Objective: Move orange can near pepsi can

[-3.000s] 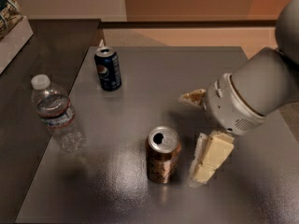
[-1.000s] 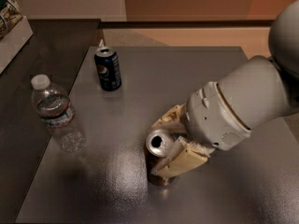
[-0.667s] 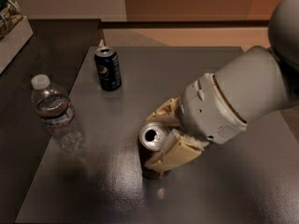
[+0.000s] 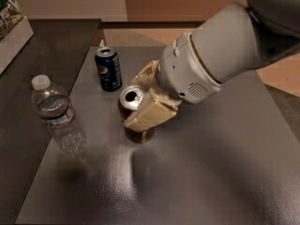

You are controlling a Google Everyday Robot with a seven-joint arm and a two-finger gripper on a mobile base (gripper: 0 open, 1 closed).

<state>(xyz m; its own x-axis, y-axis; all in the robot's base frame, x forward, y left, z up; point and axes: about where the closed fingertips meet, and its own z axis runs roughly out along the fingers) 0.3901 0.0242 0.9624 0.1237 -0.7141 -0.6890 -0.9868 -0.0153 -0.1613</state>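
— Tool (image 4: 133, 100) state?
— Clamped on orange can (image 4: 138, 134), with pale fingers (image 4: 149, 112) pressed against opposite sides just below the silver top. Positioned left of centre over the dark worktop (image 4: 211, 172), at the end of a bulky grey-white arm (image 4: 225, 46) reaching in from the upper right.
— Location of orange can?
— Upright in that grip, just right of and in front of the pepsi can (image 4: 108, 69). Near it, not touching. Raised a little off the worktop.
— Pepsi can?
— Upright near the far left corner of the worktop, round logo turned towards the camera.
— Anything else noted?
— Clear water bottle (image 4: 58, 116) with white cap, upright near the left edge, apart from both cans.
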